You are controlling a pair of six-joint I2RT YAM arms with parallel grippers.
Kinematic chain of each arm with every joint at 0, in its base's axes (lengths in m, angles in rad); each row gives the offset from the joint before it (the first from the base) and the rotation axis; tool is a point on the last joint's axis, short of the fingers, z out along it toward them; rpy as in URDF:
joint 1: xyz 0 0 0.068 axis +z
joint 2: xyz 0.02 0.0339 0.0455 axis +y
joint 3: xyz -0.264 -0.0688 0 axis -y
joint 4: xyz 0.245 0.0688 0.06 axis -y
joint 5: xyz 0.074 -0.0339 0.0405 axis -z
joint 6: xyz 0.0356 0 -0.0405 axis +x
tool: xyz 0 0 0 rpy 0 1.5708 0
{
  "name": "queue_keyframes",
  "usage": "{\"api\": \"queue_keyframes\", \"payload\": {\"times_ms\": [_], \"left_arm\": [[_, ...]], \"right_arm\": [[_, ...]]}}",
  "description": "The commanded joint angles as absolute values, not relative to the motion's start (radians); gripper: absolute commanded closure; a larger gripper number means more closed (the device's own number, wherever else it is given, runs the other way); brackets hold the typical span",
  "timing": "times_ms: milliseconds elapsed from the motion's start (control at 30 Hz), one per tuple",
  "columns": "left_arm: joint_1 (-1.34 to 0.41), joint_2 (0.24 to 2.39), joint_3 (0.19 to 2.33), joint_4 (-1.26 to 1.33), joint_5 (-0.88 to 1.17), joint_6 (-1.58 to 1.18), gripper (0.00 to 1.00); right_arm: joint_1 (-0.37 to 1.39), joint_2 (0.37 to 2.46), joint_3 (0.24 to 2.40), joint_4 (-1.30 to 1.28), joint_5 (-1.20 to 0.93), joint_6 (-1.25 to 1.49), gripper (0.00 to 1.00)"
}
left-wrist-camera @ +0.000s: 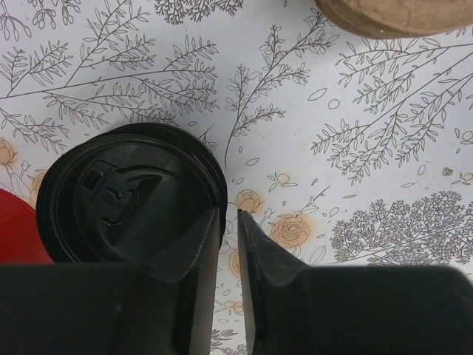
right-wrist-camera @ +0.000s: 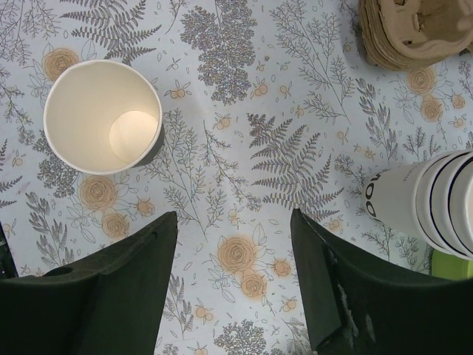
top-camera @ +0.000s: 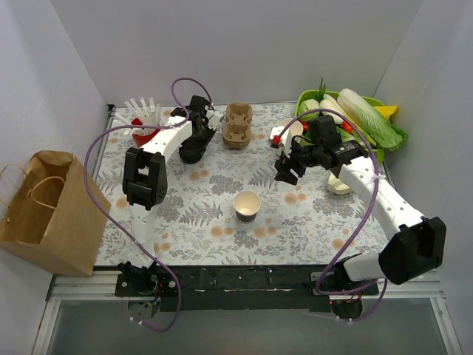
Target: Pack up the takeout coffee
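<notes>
An open, empty white paper cup (top-camera: 247, 205) stands mid-table and also shows in the right wrist view (right-wrist-camera: 102, 117). It has no lid on it. A round black lid (left-wrist-camera: 111, 200) lies on the cloth at the back left. My left gripper (left-wrist-camera: 229, 213) hangs low over it (top-camera: 196, 146). Its jaws are almost together with a thin gap showing cloth, and the left finger (left-wrist-camera: 188, 244) covers the lid's right edge. The tan pulp carrier (top-camera: 238, 124) sits at the back centre (right-wrist-camera: 417, 33). My right gripper (right-wrist-camera: 233, 218) is open and empty above bare cloth, right of the cup (top-camera: 287, 171).
A red cup of white straws (top-camera: 144, 122) stands at the back left. A brown paper bag (top-camera: 48, 207) stands off the table's left edge. A stack of white cups (right-wrist-camera: 429, 203) stands upright near a green basket of vegetables (top-camera: 369, 118) at the back right.
</notes>
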State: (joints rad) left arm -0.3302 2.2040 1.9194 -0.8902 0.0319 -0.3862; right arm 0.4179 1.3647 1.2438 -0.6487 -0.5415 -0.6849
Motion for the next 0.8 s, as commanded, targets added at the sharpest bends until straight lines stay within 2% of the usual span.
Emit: {"api": "queue_keyframes", "payload": {"times_ms": [0,167,267,767], "left_arm": [[-0.328,2.204,1.924,-0.894,0.018,-0.387,0.86],[-0.328,2.203,1.931,-0.902,0.017,-0.385,0.92],[-0.328,2.206,1.937,-0.905,0.012,-0.385,0.99],[-0.328,2.154,2.075,-1.005,-0.006,-0.400,1.00]], "right_arm": [[0.413,1.365,1.262,-0.635,-0.554,-0.683,0.30],[0.414,1.368,1.259,-0.632,-0.555,-0.683,0.30],[0.413,1.370,1.258,-0.630,-0.557,-0.683,0.31],[0.413,1.370,1.267,-0.626,-0.572,-0.676,0.31]]}}
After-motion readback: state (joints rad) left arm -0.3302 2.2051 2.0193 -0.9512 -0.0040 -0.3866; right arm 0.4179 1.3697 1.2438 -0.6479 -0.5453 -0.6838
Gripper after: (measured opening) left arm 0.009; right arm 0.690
